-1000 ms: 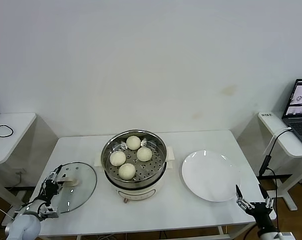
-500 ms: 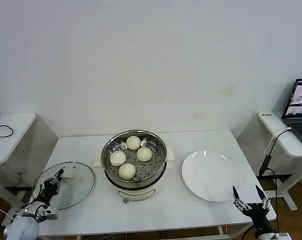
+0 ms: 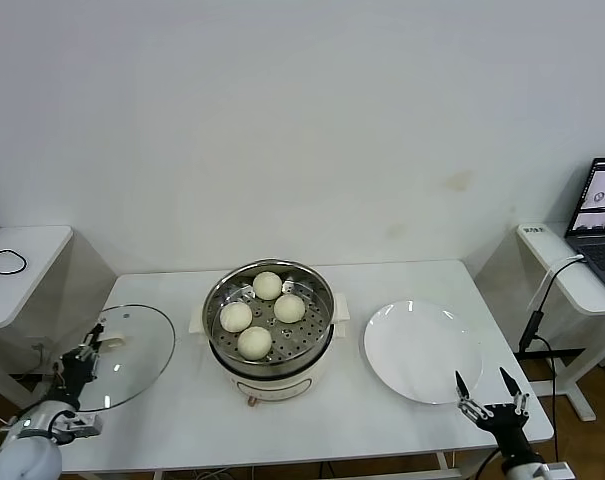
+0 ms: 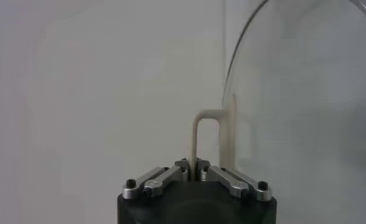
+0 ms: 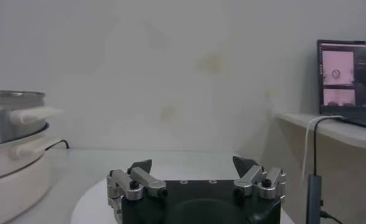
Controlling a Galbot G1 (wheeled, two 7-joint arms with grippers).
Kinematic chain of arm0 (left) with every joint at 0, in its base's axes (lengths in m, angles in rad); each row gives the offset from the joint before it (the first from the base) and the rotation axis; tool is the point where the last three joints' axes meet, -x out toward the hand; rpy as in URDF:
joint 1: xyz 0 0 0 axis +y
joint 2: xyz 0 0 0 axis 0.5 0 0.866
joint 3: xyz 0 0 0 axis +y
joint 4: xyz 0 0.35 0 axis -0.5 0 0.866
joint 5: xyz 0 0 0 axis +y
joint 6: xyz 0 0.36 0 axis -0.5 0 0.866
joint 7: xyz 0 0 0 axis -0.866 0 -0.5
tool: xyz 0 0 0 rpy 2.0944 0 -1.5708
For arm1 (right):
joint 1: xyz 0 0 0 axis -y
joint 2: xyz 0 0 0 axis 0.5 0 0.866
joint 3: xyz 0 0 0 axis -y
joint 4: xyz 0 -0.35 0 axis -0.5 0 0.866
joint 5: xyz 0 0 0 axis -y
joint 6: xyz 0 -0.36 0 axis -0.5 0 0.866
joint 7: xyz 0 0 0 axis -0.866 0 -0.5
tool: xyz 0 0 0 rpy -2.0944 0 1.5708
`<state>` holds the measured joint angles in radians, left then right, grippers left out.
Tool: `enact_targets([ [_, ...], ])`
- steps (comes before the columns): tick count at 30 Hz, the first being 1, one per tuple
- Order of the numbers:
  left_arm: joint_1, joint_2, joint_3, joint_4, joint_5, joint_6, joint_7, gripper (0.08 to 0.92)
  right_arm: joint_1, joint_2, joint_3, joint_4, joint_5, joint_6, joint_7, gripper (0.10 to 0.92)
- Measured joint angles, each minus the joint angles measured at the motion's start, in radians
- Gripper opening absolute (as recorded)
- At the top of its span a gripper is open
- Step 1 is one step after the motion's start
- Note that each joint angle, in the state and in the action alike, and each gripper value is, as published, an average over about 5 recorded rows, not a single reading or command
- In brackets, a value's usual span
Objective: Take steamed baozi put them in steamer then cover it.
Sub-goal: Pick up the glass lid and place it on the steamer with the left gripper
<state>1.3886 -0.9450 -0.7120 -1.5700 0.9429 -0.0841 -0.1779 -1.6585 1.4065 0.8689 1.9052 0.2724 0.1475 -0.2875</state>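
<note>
L gripper (image 4: 196, 173) fingers had just shut on lid (image 3: 122, 355) handle, lid now tilted up off bench (image 3: 382, 410); covering next. R gripper (image 3: 490, 390) idle, wide open.

Items we cannot fully see:
- Cover (image 4: 304, 91): in the left wrist view its glass disc runs off the frame edges; only part of the rim shows.
- Steamer (image 5: 12, 140): cut by the right wrist view's edge, contents hidden there.
- Laptop (image 3: 604, 225): cropped at the head view's right edge; we cannot read its screen.
- Left arm (image 3: 22, 455) and right arm (image 3: 527, 468): cut off at the head view's bottom edge.
</note>
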Motion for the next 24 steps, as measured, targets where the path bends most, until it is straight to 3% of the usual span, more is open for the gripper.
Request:
enact_targets([
  [12,0.062,0.040,-0.070,-0.274,-0.073,0.164,0.138,0.145,-0.003,-0.010,-0.014,0.011,-0.021,0.008,0.000,0.823],
  [24,-0.050,0.094,0.142,-0.420,-0.122,0.304,0.213,0.145,-0.020,0.011,-0.025,0.032,-0.089,0.021,0.018,0.823],
])
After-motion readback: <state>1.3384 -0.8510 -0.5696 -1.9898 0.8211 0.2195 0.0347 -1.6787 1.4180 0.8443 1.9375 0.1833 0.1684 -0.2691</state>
